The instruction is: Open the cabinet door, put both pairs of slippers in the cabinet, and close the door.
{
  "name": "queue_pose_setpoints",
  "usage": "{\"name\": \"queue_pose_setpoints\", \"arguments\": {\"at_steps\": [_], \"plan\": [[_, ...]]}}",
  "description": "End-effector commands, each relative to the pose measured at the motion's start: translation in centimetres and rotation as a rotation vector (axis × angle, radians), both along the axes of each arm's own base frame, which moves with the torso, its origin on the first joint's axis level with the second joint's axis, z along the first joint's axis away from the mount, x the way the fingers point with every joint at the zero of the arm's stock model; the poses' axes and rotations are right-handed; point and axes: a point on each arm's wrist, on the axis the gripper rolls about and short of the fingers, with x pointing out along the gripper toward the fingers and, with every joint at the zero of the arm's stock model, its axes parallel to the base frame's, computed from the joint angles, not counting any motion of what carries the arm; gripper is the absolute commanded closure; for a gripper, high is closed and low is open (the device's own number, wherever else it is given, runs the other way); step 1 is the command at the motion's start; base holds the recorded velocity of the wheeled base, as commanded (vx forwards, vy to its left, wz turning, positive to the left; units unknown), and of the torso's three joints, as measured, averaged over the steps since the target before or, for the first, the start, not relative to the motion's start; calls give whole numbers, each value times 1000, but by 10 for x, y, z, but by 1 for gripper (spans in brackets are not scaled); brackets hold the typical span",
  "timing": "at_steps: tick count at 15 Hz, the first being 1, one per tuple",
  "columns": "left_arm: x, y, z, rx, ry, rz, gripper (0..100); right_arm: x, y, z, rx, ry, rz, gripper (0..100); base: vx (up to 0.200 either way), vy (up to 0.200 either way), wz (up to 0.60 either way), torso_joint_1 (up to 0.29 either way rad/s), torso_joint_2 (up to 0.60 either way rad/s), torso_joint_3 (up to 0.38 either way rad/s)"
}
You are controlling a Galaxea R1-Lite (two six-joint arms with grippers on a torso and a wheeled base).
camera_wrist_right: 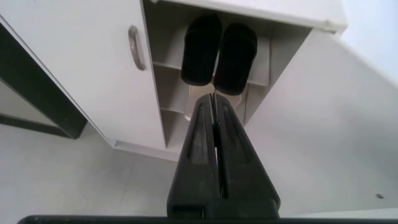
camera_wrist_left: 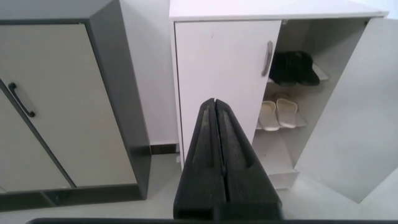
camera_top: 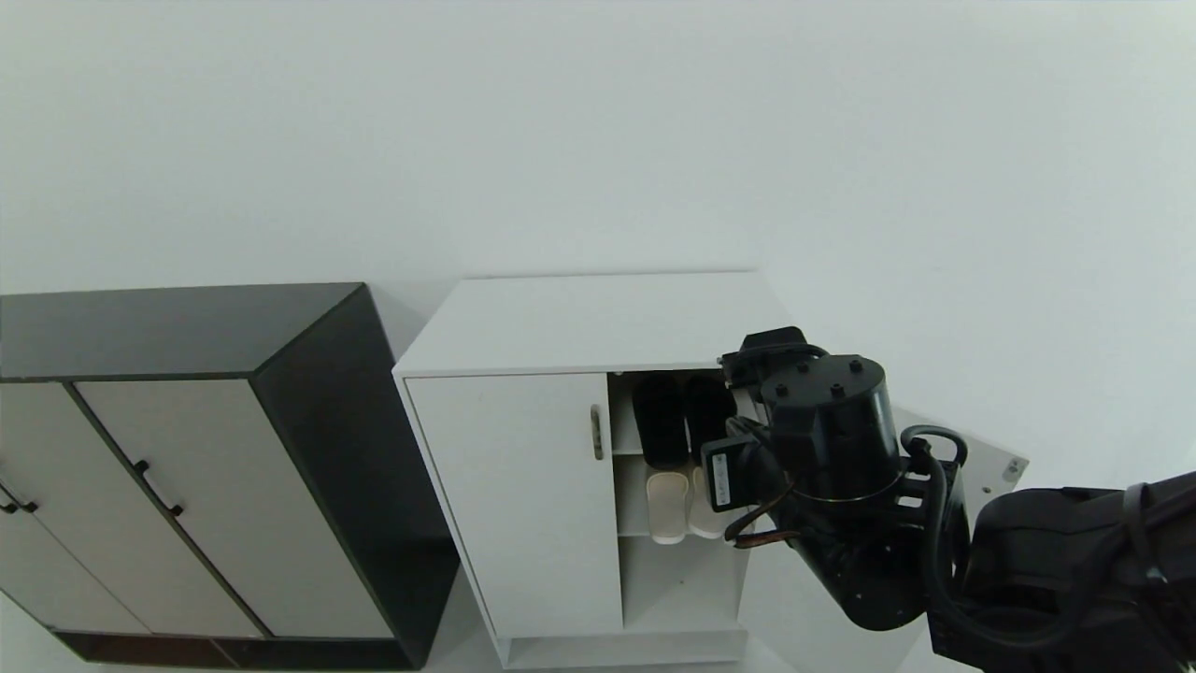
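The left gripper is hanging high above the floor, its fingers pressed together with nothing between them, in front of the closed left door of the white cabinet. The right gripper is likewise holding its fingers pressed together and empty, facing the cabinet's open right half, while the right arm is standing just before that opening. The right door is standing swung out to the right, near the arm. Inside, the black slippers are lying side by side on the upper shelf, toes pointing outward. The white slippers are lying side by side on the middle shelf directly beneath them; from the right wrist they are sitting largely behind the fingers, so their exact alignment is appearing even but cannot be confirmed. A vertical metal handle is sitting at the closed door's right edge. A dark cabinet with pale doors is standing just left of the white one, both backing onto a plain wall.
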Motion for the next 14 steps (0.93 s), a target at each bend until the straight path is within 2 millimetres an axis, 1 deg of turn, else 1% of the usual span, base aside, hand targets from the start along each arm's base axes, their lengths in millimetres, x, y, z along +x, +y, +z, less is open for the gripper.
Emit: {"name": "queue_pose_setpoints", "arguments": {"at_steps": [1,4,8,14], "plan": [[0,0,0,0,1,0,100,0,0,-1,-2,2,0,100,0,0,0,266,-603,-334],[0,0,0,0,1,0,100,-1,-1,-2,-7,4,1,100,0,0,0,246,-556,-300],[0,0,0,0,1,0,100,-1,-1,-2,-9,5,1,100,0,0,0,27,-66,-35],[0,0,0,0,1,0,100,0,-2,-4,-18,7,-1,100,0,0,-600,6,-2,-2]]}}
